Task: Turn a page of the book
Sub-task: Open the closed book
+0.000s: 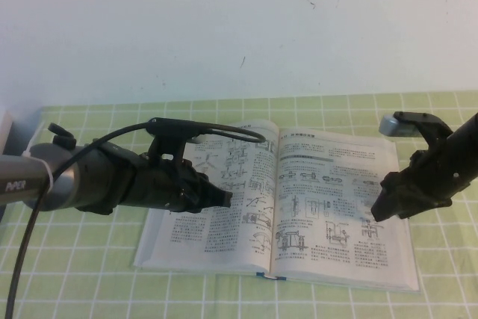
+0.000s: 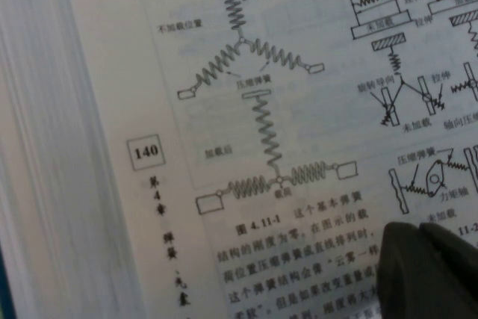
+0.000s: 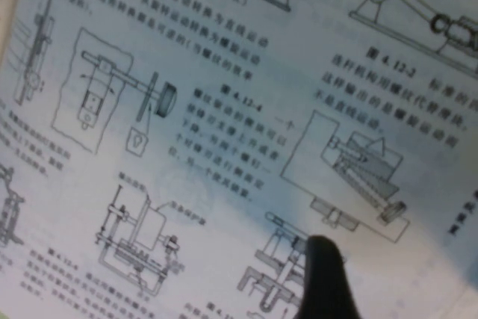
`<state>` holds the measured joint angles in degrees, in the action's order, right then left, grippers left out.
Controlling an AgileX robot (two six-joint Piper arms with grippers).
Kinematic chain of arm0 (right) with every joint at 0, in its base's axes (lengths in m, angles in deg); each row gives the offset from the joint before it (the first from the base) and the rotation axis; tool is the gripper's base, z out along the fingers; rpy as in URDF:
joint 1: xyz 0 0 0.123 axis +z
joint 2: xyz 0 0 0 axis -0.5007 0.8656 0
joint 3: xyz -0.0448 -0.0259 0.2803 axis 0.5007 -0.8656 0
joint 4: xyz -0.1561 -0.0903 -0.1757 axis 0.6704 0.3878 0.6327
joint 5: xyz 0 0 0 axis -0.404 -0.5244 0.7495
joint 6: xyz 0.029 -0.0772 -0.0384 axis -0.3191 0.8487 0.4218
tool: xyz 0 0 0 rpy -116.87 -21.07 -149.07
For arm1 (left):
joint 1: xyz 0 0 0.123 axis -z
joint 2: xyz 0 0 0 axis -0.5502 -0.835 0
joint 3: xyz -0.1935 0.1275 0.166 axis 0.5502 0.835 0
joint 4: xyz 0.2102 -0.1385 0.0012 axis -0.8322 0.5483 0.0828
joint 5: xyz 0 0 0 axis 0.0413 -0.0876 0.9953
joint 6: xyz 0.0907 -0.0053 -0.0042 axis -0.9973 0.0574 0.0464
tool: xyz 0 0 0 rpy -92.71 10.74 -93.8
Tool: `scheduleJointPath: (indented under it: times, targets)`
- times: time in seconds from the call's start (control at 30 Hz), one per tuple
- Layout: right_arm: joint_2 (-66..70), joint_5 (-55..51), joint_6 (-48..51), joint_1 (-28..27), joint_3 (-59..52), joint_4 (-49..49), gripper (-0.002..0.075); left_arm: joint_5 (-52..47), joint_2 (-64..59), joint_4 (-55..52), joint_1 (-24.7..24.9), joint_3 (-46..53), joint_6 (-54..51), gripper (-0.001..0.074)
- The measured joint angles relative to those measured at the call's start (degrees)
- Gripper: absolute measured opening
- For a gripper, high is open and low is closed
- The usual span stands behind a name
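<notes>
The book [image 1: 187,240] lies open and flat on the table, its white pages full of black text and diagrams. My left gripper [image 1: 224,198] is over the left-hand page, low and close to the paper. In the left wrist view its two dark fingers [image 2: 429,259] are pressed together with nothing between them, just above the printed page [image 2: 261,110]. My right gripper [image 1: 381,203] is over the outer part of the right-hand page [image 1: 336,207]. In the right wrist view its dark tip [image 3: 325,274] sits at or just above the page [image 3: 224,147].
A green checked tablecloth [image 1: 75,259] covers the table. A white wall rises behind it. A black cable [image 1: 30,237] hangs from the left arm at the front left. The stacked page edges of the book show in the left wrist view [image 2: 45,147].
</notes>
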<state>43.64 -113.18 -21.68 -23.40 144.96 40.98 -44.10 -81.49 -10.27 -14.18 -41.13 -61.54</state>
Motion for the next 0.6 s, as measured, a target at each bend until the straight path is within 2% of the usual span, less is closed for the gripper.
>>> scheduleJointPath:
  times: [0.33,0.6]
  targets:
    - [1.21,-2.24,1.84,-0.1,1.55,-4.99,0.0428,0.0,-0.13,0.0,0.0,0.0,-0.45,-0.0002]
    - [1.98,-2.79,8.63,0.01,1.78,-15.39,0.0428,-0.11,-0.17,0.0,0.0,0.0,-0.45,-0.0002]
